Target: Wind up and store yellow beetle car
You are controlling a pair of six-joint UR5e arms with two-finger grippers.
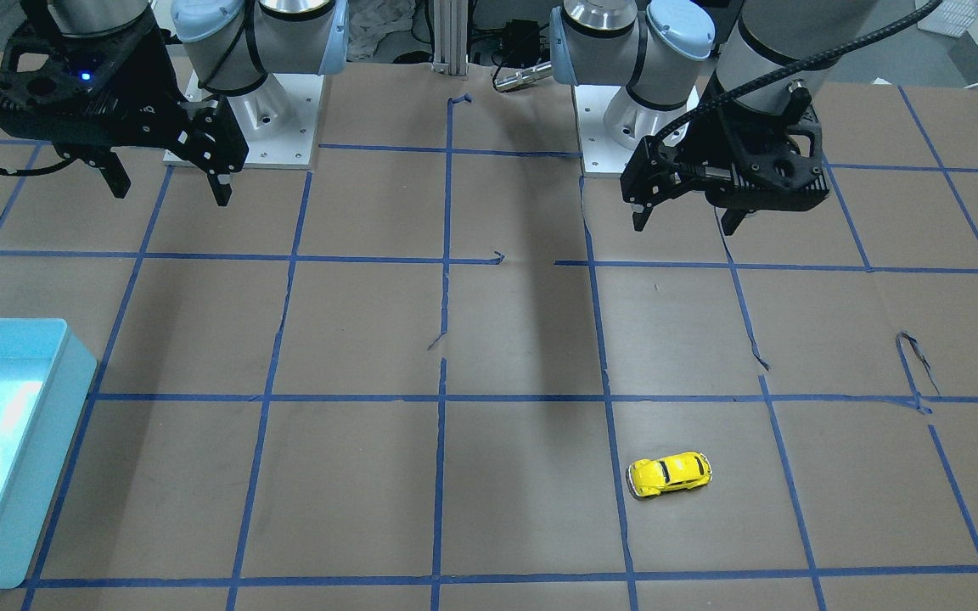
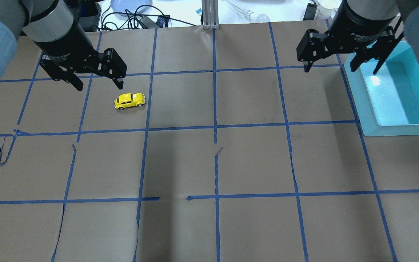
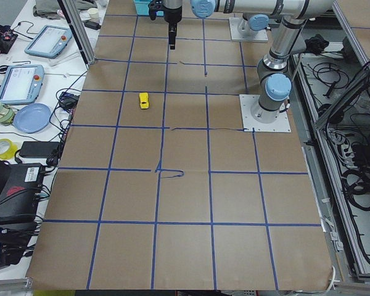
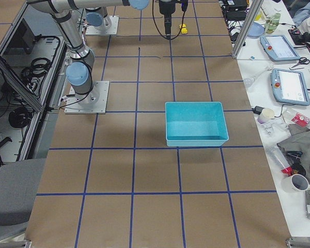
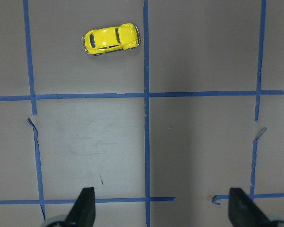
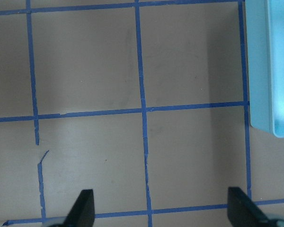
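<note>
The yellow beetle car (image 2: 130,100) stands on its wheels on the brown table, on the robot's left side. It also shows in the front-facing view (image 1: 670,475), the left wrist view (image 5: 111,39) and the two side views (image 3: 144,100) (image 4: 183,28). My left gripper (image 2: 99,85) hangs open and empty above the table, on the robot's side of the car and apart from it (image 1: 684,225) (image 5: 162,210). My right gripper (image 2: 342,69) is open and empty, raised beside the bin's edge (image 1: 171,192) (image 6: 161,210).
A light blue open bin (image 2: 358,94) sits on the robot's right side of the table (image 1: 73,365) (image 4: 194,141) (image 6: 260,71). Blue tape lines divide the brown paper cover into squares, torn in places. Cables and devices lie beyond the table's far edge.
</note>
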